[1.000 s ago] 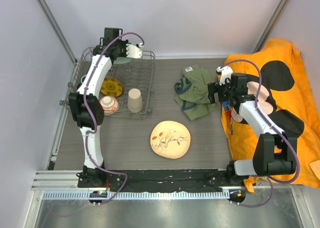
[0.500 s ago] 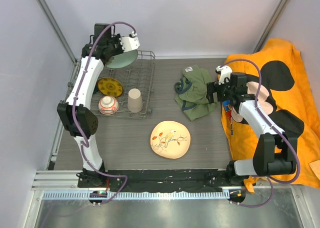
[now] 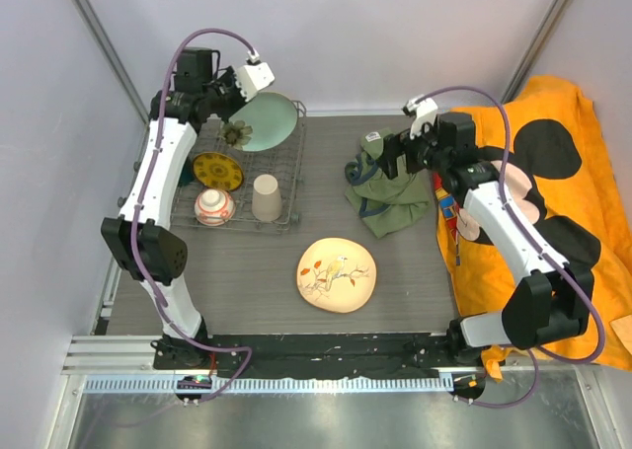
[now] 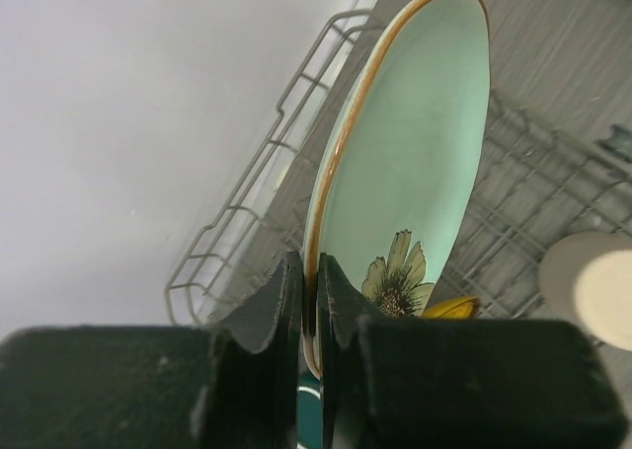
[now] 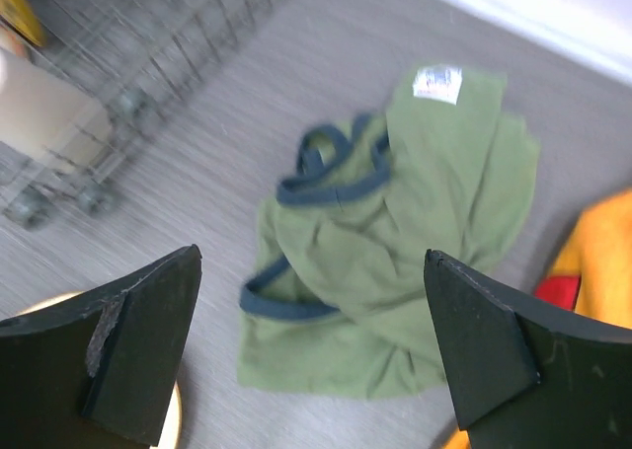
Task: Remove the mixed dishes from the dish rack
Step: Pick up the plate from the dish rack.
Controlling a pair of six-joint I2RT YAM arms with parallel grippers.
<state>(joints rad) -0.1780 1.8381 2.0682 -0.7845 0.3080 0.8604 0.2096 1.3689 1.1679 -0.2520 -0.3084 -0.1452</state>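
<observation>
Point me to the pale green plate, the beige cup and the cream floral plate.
pale green plate (image 3: 271,121), top external view, centre of its face.
beige cup (image 3: 266,197), top external view, middle of its body.
cream floral plate (image 3: 337,274), top external view, painted centre.

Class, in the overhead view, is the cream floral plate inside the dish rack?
No, the cream floral plate lies on the table, outside the dish rack.

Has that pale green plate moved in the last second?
Yes. Pinched at its rim by the left gripper, the pale green plate has lifted and swung right, toward the dish rack's far right corner.
</observation>
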